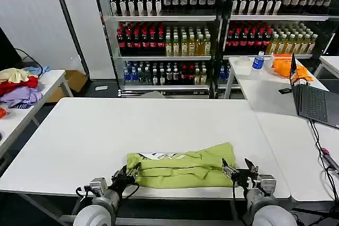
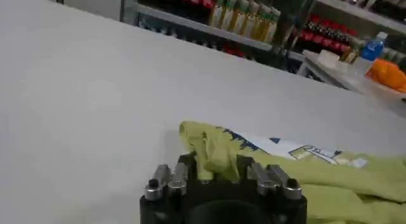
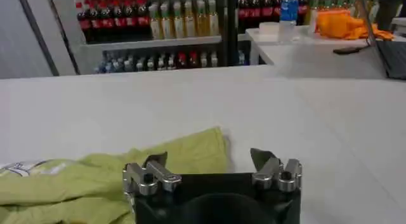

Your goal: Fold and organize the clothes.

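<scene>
With the lime-green cotton T-shirt (image 1: 183, 169) folded into a band, the left gripper (image 1: 128, 173) pinched its end, the right gripper (image 1: 239, 172) stood spread beside it, probably staying open next.

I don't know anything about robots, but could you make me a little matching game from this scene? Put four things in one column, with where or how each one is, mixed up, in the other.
Things:
1. T-shirt
2. left tool
3. right tool
4. garment pile

Places or states:
A. at the shirt's left end
B. on the side table to the left
C. bunched into a band near the main table's front edge
D. open, at the shirt's right end

Pairs: 1-C, 2-A, 3-D, 4-B
</scene>
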Controlling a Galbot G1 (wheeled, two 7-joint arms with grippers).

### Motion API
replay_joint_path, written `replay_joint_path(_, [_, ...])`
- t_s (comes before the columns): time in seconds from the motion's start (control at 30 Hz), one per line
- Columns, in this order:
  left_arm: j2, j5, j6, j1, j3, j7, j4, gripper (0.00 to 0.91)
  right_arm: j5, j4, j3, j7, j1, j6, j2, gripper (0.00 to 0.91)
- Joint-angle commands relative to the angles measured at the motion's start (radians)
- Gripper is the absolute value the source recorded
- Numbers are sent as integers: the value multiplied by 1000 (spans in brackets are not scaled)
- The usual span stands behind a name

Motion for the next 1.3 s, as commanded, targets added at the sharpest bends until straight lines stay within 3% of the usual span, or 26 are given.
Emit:
replay_joint_path(0.03, [-26,-82,-15,49,-68,7,-44,30,10,8,12,0,-13,1,1,907])
replay_joint_path(0.2, [28,-152,-12,37,-192,9,-55,30,11,11,12,0,-12,1,3,907])
replay_joint_path(0.53, [235,-305,12,15,-528,51,78,30,30,9,18,5,8,1,-13,907])
replay_joint_path(0.73, [307,-393,35,-3,-627,66,141,30,38,16,25,5,6,1,-25,907])
replay_joint_path(0.87, [277,-510,53,9,-607,44,36,30,38,17,26,5,5,1,-26,907])
replay_joint_path(1.03, [196,-646,37,-6,-460,28,-154,30,37,13,20,5,5,1,-26,907])
replay_joint_path(1.3, [111,-692,9,-100,-234,19,-175,30,34,1,6,6,8,1,-27,907])
